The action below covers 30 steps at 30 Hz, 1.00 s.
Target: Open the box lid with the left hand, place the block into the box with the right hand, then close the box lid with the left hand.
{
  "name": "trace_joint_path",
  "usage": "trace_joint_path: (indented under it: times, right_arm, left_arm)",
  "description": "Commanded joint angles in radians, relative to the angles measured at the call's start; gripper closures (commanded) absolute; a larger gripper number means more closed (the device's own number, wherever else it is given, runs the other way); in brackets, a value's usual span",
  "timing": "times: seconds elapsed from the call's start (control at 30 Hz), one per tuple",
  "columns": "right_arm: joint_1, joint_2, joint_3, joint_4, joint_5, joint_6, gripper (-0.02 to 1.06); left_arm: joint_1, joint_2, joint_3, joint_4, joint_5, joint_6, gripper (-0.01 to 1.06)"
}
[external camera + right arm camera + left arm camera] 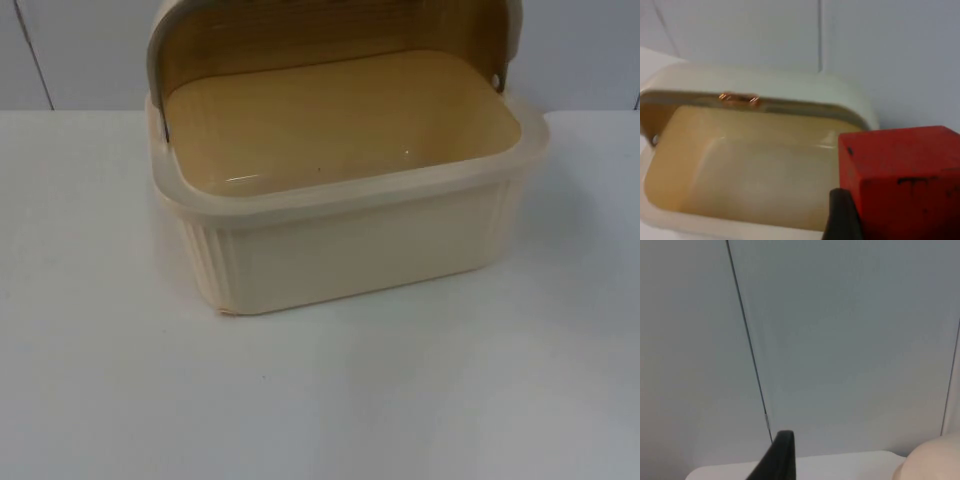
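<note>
Cream ribbed plastic box (pixel 340 200) stands on the table, lid (pixel 330 30) swung up and back, interior empty. Red block (pixel 902 180) held above its rim.

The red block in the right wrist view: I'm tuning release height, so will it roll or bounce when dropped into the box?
The red block has flat faces and square edges, so it probably won't roll. It looks rigid, perhaps wood, so it may bounce slightly on the box's smooth floor.
</note>
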Motion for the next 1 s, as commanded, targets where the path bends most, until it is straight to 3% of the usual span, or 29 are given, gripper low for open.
trace_joint_path:
  times: [0.0,0.17,0.33,0.53,0.7,0.97]
  right_arm:
    - [0.03,-0.012,0.048,0.008,-0.066,-0.006,1.04]
    - [0.092,-0.012,0.158,0.008,-0.201,0.009,1.04]
    - [0.115,0.004,0.305,0.008,-0.422,0.039,1.04]
    - [0.115,0.082,0.325,0.004,-0.472,0.039,1.04]
    - [0.115,0.216,0.325,0.004,-0.601,0.039,1.04]
    - [0.115,0.353,0.273,-0.003,-0.644,0.039,1.04]
  left_arm:
    - [-0.001,-0.006,0.003,0.002,-0.014,-0.006,0.03]
    - [-0.001,-0.006,0.003,0.004,-0.018,-0.006,0.03]
    - [-0.001,-0.006,0.003,0.004,-0.018,-0.006,0.03]
    - [-0.001,-0.006,0.003,0.004,-0.018,-0.006,0.03]
    - [-0.001,-0.006,0.003,0.004,-0.018,-0.006,0.03]
    - [-0.001,-0.006,0.003,0.004,-0.02,-0.006,0.03]
